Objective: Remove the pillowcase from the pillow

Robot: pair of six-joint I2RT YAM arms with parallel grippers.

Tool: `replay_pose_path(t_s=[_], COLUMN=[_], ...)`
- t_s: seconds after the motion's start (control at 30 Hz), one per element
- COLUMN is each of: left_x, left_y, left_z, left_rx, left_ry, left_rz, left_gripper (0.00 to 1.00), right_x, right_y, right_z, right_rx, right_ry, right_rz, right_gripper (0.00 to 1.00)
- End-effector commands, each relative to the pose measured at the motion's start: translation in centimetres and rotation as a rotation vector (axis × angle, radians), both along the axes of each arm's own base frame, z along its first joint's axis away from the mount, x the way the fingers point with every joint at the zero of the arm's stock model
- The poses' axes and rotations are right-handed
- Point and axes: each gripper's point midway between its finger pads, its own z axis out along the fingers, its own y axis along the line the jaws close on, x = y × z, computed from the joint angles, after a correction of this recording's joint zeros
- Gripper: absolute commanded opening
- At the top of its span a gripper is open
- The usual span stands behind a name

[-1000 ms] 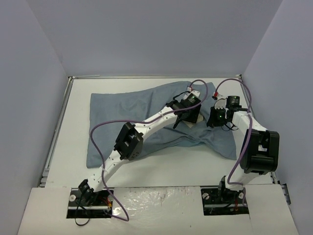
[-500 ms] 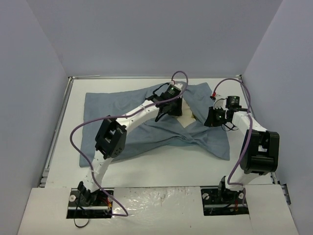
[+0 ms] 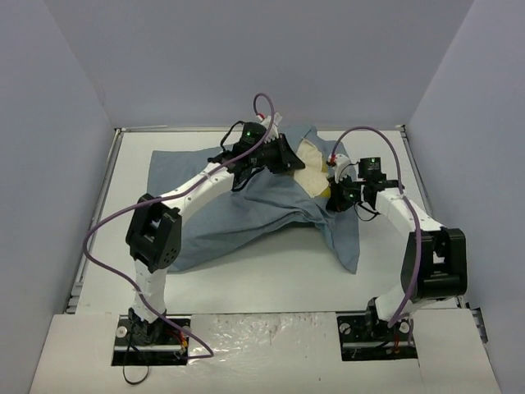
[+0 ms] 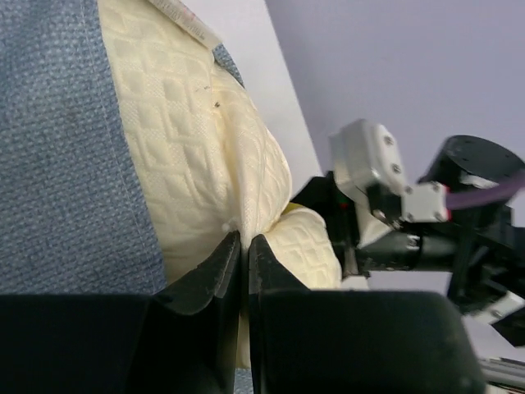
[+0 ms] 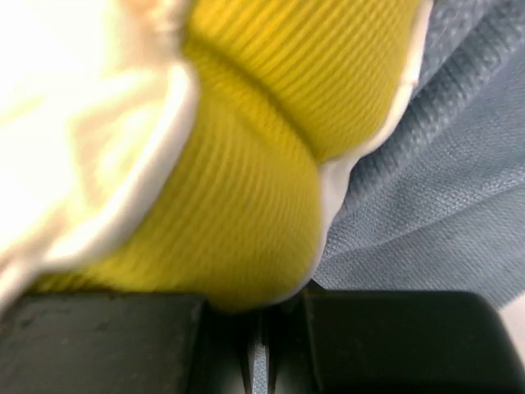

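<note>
The blue-grey pillowcase [image 3: 246, 205] lies wrinkled across the white table, with its open end at the right. The cream quilted pillow [image 3: 310, 164] sticks out of that opening near the back. My left gripper [image 3: 289, 161] is shut on a fold of the pillow [image 4: 180, 148]; in the left wrist view the gripper [image 4: 244, 242] pinches cream fabric beside the pillowcase [image 4: 57, 164]. My right gripper [image 3: 335, 197] is shut on a thin edge of the pillowcase [image 5: 426, 189]; in the right wrist view the gripper [image 5: 258, 320] sits just under the pillow's bright yellow side edge [image 5: 262, 164].
Grey-lilac enclosure walls [image 3: 74, 123] stand at the left, back and right of the white table [image 3: 271, 279]. The right arm's wrist [image 4: 394, 205] is close beside the left gripper. Purple cables [image 3: 107, 230] loop off both arms.
My left gripper has moved back and to the left with the pillow fabric, and more cream pillow shows outside the pillowcase. The right gripper shifted slightly left, and the pillowcase's right end bunched up.
</note>
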Motion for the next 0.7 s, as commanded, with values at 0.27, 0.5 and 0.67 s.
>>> replay_pose_path(t_s=[0.27, 0.5, 0.67], left_x=[-8.6, -13.1, -16.0], left_y=[4.9, 5.6, 5.5], left_z=[21.6, 16.3, 11.5], left_rx=[-0.718, -0.692, -0.617], left_ry=[-0.359, -0.314, -0.315], left_rz=[-0.256, -0.377, -0.438], left_gripper=[0.02, 0.02, 0.02], right_x=[-1.1, -1.1, -0.1], right_y=[0.1, 0.2, -2.3], right_z=[-6.3, -1.1, 4.0], right_rx=[0.152, 0.226, 0.245], right_ry=[0.373, 0.242, 0.092], right_rz=[-0.100, 0.026, -0.005], right_gripper=[0.00, 0.29, 0.50])
